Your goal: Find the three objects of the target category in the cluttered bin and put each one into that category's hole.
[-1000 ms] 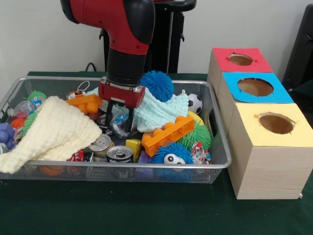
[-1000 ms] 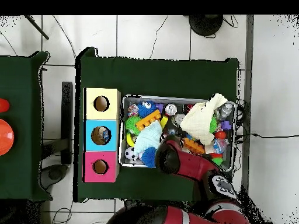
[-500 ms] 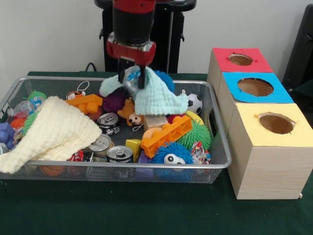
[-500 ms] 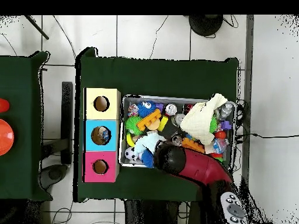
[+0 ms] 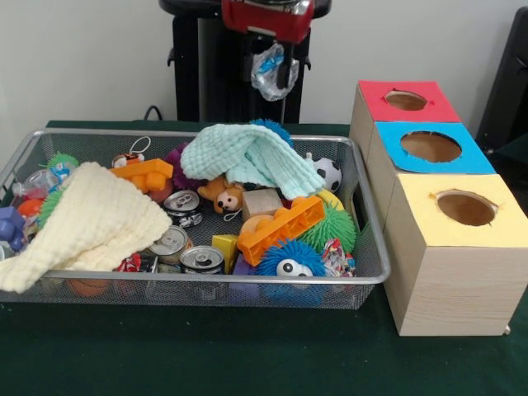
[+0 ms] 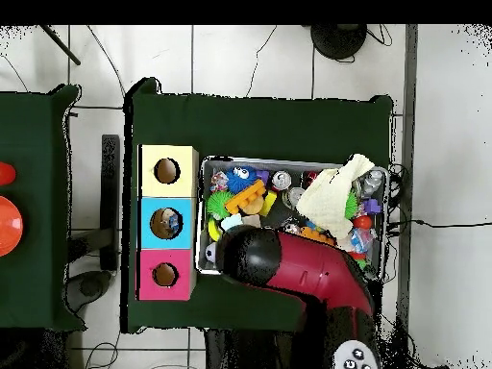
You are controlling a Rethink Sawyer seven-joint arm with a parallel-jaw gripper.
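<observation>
Nearest the camera, the green tabletop (image 5: 206, 355) is carrying a wire mesh bin (image 5: 247, 287) and, to its right, a row of three wooden boxes. The yellow-topped box (image 5: 462, 210) is sitting closest, the blue-topped box (image 5: 431, 147) behind it and the red-topped box (image 5: 406, 101) farthest back, each with a round hole in its lid.

Inside the bin, drink cans (image 5: 202, 259) and a blue spiky ball with an eye (image 5: 289, 262) are lying against the front wall. A cream cloth (image 5: 91, 223) is draping over the left side, an orange building brick (image 5: 283, 227) is lying mid-bin, and a mint-green cloth (image 5: 247, 157) is spreading over the toys toward the back, beside a small soccer ball (image 5: 329, 173).

Farther back and high above the bin, the claw (image 5: 272, 62) is gripping a crumpled clear plastic wrapper (image 5: 270, 70), which is hanging free of the clutter. In the overhead view the red arm (image 6: 288, 269) is covering the bin's edge nearest the robot's base.

The step in hand appears to be the carry: one item is lifted out and is waiting to be delivered. The next move probably calls for travelling sideways over the boxes, centring the wrapper above the matching hole and lowering before letting go. Which hole matches, the pictures do not tell.
</observation>
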